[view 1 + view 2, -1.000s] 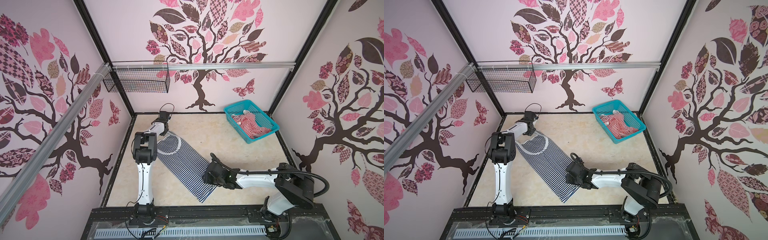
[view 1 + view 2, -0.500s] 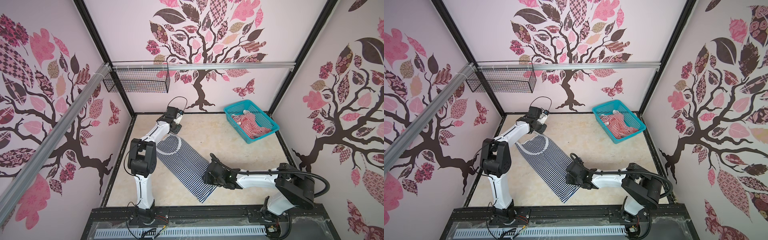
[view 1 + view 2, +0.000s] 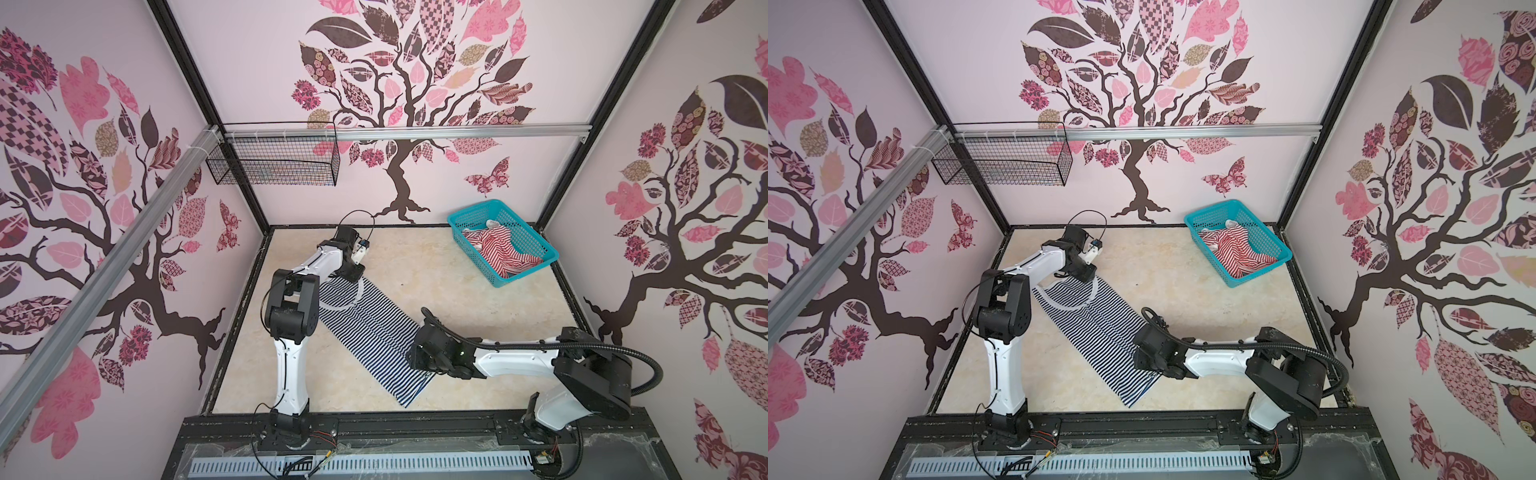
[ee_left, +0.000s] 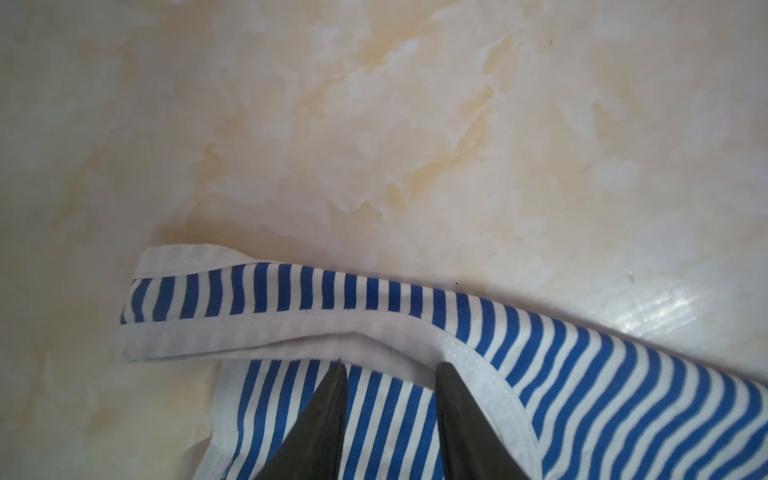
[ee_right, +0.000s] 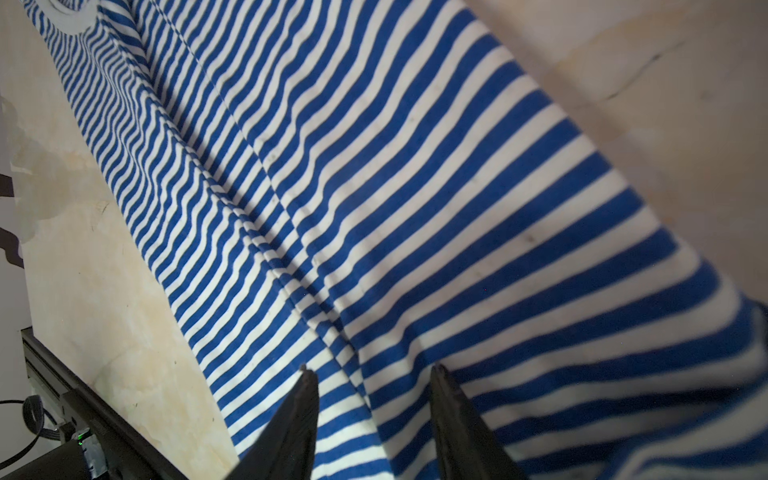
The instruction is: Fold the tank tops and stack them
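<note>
A navy-and-white striped tank top (image 3: 370, 328) (image 3: 1096, 328) lies on the marbled table as a long narrow strip, running from back left to front middle. My left gripper (image 3: 353, 278) (image 4: 390, 370) hovers open over its neck end, fingertips just short of the white-edged strap (image 4: 249, 299). My right gripper (image 3: 415, 368) (image 5: 370, 370) stands open over the hem end, with a ridge of the striped cloth (image 5: 316, 199) running between its fingers. The red-and-white tank top (image 3: 498, 253) (image 3: 1233, 253) lies crumpled in the teal basket (image 3: 528, 272) (image 3: 1259, 271).
The teal basket sits at the back right corner of the table. A black wire basket (image 3: 274, 162) hangs on the back wall at the left, under a metal rail. A black frame borders the table's front edge (image 3: 374, 415).
My left arm has shifted its wrist slightly rightward and toward the front, still at the top's neck end. The right arm and the navy top have stayed put.
</note>
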Robot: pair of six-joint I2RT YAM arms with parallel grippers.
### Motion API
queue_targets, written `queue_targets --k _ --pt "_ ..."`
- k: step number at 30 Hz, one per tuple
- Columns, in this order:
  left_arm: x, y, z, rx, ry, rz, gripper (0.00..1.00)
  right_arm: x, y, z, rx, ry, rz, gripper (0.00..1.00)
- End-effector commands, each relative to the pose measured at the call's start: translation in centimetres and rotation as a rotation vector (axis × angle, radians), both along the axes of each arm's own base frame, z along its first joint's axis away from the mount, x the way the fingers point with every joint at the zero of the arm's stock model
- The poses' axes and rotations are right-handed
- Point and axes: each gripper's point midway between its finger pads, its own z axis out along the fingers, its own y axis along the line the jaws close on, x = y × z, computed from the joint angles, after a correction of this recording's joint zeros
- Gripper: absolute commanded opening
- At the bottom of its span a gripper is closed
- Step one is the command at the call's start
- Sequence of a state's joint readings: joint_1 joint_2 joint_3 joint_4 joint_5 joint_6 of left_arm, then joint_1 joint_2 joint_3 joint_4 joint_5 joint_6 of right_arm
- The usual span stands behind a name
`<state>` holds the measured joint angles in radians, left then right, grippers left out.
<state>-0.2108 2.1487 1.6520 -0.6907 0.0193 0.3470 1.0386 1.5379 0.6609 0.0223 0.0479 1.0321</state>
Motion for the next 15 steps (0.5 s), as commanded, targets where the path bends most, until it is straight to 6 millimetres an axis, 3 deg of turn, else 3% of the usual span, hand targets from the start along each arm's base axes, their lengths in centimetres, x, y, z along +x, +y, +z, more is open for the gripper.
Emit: queue_targets --k 1,8,15 --pt "-0.7 1.2 -2.1 0.034 0.046 0.024 0.39 -1.8 -3.0 -2.3 -0.116 0.076 -0.009 0.47" --pt "-0.4 3.0 -3.8 0.075 0.126 0.072 0.38 -2.0 -3.6 -1.9 -0.109 0.08 -0.034 0.47" --pt "0.3 1.6 -4.3 0.077 0.134 0.044 0.36 -2.5 -3.5 -1.6 -0.052 0.092 -0.051 0.47"
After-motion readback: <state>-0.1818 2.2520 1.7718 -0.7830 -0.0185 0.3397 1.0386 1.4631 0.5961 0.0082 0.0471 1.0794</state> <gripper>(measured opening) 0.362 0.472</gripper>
